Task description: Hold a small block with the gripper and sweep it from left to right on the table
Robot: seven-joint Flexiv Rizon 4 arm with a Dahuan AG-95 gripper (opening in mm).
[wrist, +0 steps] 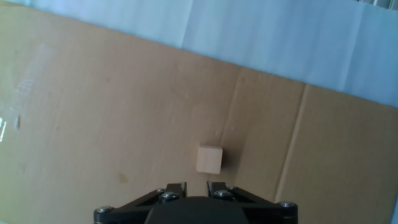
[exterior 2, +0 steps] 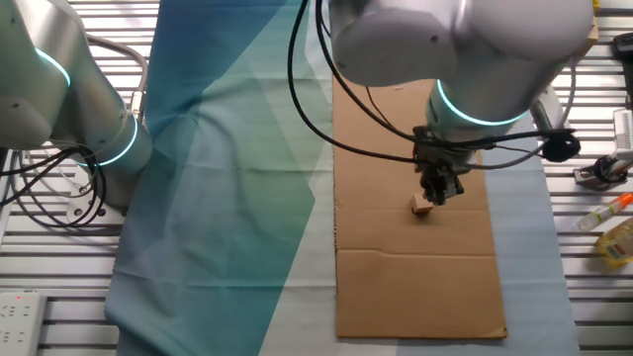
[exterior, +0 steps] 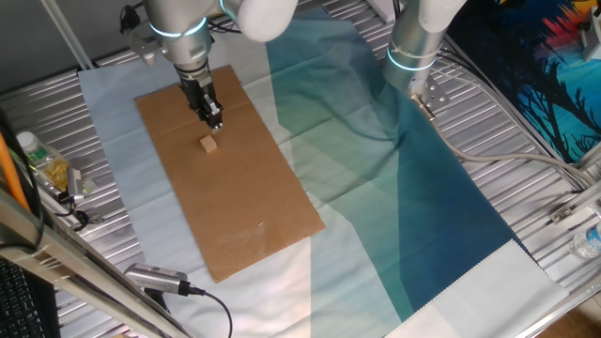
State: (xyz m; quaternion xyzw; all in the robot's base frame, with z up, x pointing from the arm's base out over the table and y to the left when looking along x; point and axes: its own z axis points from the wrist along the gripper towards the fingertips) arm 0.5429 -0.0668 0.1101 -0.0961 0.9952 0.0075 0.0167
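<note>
The small block (exterior: 208, 144) is a pale tan cube lying free on the brown cardboard sheet (exterior: 235, 207) of the cloth-draped table (exterior: 56, 94). My gripper (exterior: 214, 120) hangs just above and slightly behind it, not touching. Its black fingers stand close together with only a slim gap and nothing between them. In the other fixed view the gripper (exterior 2: 435, 195) is above the block (exterior 2: 422, 208) on the cardboard (exterior 2: 415, 287). In the hand view the block (wrist: 209, 159) lies just ahead of the gripper (wrist: 197, 185).
A second silver arm (exterior: 413, 47) stands at the far side beside the teal cloth (exterior: 376, 169); it also shows in the other fixed view (exterior 2: 89, 129). A bottle (exterior: 42, 160) and a cabled camera (exterior: 155, 277) lie beside the sheet. Small bottles (exterior 2: 613, 237) sit at the right edge.
</note>
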